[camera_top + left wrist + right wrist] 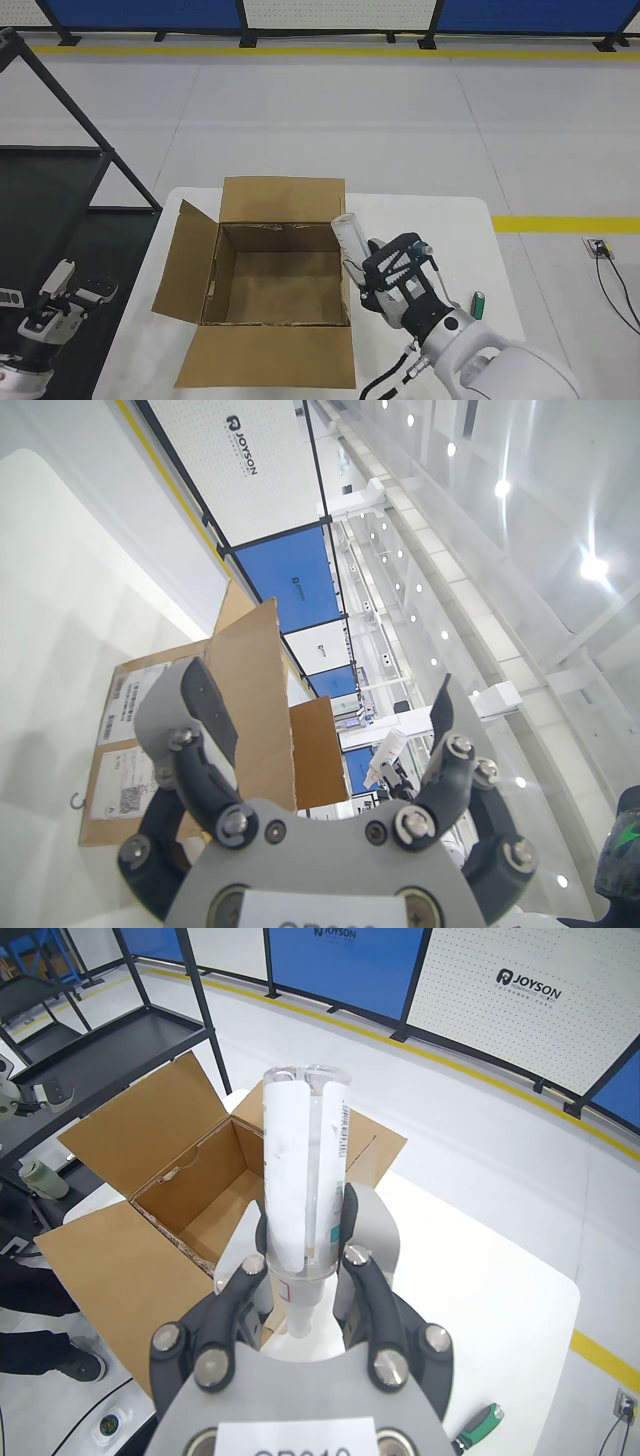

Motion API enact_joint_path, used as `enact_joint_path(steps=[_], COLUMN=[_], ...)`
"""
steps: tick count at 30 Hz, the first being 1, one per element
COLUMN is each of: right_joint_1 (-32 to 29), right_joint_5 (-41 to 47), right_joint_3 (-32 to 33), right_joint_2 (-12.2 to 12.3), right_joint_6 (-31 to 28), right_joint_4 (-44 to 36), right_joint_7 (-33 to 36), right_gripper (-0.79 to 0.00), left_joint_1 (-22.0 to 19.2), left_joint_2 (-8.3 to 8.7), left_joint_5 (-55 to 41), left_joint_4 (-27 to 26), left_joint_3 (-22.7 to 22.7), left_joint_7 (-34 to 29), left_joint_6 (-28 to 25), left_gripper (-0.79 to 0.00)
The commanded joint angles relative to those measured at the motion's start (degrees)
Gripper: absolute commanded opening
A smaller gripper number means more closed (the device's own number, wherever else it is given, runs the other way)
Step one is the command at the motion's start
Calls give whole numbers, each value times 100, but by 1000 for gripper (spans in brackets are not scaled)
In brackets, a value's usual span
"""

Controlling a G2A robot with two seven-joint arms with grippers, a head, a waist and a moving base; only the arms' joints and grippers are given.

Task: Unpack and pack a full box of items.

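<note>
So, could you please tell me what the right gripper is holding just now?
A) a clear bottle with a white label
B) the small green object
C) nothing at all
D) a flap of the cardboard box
A: the right gripper is closed on either side of the clear bottle, at the edge of the open cardboard box, while the small green object lies apart on the table.

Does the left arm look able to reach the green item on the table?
Probably not: the left claw sits on the far side of the open box, which, with the right claw holding the bottle, stands between it and the green item.
</note>
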Motion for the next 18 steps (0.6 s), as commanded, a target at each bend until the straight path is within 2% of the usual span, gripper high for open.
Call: enact_joint_path(steps=[1, 8, 11, 14, 18], right_joint_1=[1, 1, -47, 312, 1134], right_joint_5=[0, 0, 142, 200, 408], right_joint_3=[-2, -2, -102, -327, -785], right_joint_2=[0, 0, -7, -35, -136], right_joint_6=[0, 0, -168, -369, -398], right_joint_4=[0, 0, 94, 358, 867], right_joint_7=[0, 0, -358, -236, 131], right_gripper=[-785, -785, -785, -785, -785], left_joint_1=[5, 5, 5, 5, 5], left_joint_2=[2, 2, 2, 2, 2], left_joint_5=[29, 29, 29, 29, 29], left_joint_4=[-5, -5, -5, -5, -5], left_joint_3=[-1, -1, -1, -1, -1], left_joint_7=[-23, -23, -23, -23, -23], left_joint_6=[6, 6, 6, 6, 6], left_gripper=[0, 0, 0, 0, 0])
